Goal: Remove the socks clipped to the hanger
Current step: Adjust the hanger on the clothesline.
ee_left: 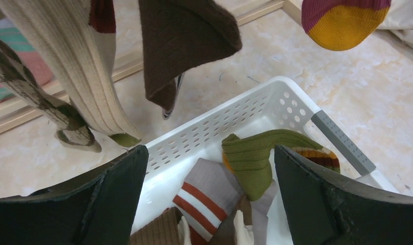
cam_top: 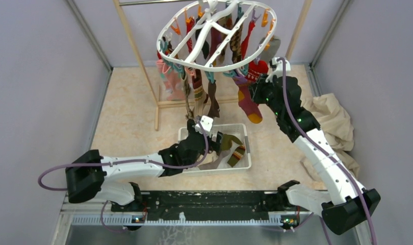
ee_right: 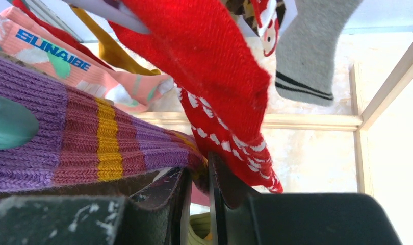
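The white oval hanger hangs at the top centre with several socks clipped under it. My right gripper is at its right side, shut on the edge of a purple striped sock with an orange toe, still clipped. A red sock hangs right against it, and a grey sock hangs behind. My left gripper is open and holds nothing, over a white basket. Cream and brown socks dangle just ahead of it.
The white basket holds a green sock, a grey sock with red and white stripes and others. A wooden pole rack stands behind the hanger. Crumpled beige cloth lies at the right wall. Grey walls enclose the floor.
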Robot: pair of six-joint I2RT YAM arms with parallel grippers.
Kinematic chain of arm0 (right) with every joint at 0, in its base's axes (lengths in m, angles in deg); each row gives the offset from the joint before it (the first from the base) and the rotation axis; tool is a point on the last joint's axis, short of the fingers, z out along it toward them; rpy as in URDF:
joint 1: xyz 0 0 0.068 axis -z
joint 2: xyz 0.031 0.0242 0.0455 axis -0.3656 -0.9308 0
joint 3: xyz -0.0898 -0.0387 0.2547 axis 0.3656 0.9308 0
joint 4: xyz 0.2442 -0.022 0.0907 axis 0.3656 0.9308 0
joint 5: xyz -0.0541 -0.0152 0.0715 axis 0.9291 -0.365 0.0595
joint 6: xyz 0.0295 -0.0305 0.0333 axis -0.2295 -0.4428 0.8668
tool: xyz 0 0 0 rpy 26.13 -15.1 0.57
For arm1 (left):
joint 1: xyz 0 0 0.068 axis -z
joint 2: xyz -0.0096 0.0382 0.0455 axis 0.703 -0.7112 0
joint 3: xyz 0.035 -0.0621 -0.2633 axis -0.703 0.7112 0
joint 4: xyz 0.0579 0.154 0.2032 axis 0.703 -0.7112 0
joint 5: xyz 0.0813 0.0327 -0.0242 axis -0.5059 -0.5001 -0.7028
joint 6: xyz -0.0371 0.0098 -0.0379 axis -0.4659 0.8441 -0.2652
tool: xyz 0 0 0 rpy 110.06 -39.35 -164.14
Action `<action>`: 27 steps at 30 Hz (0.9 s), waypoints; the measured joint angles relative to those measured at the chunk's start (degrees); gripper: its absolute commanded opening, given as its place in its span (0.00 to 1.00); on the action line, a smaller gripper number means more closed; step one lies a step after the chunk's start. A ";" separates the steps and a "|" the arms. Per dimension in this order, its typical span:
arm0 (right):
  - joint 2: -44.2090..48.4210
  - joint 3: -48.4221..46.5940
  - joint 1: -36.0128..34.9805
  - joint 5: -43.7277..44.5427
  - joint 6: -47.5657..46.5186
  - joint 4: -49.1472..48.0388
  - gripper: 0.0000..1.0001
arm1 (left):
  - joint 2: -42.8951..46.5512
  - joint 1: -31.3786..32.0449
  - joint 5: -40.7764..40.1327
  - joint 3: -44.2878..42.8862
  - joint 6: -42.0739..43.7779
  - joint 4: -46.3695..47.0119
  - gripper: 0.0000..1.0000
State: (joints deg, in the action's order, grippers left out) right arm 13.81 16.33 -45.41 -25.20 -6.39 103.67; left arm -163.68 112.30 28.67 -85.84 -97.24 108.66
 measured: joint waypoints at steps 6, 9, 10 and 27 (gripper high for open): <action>0.00 -0.04 0.24 -0.15 0.00 0.04 0.18 | 0.11 -1.33 0.90 0.24 0.17 2.21 0.99; 0.00 -0.13 0.26 -0.17 0.00 0.11 0.18 | -1.16 -3.69 2.84 0.24 0.20 4.22 0.99; 0.00 -0.35 0.26 -0.20 0.00 0.31 0.18 | -1.84 -4.39 3.50 0.24 0.20 4.94 0.99; 0.00 -0.81 0.66 -1.25 -0.09 0.94 0.18 | -11.93 -10.51 10.60 -4.70 0.98 9.64 0.62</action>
State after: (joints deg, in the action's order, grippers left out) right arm 13.81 15.52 -44.76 -26.45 -6.48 104.61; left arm -175.61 101.79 39.27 -90.54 -96.25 118.30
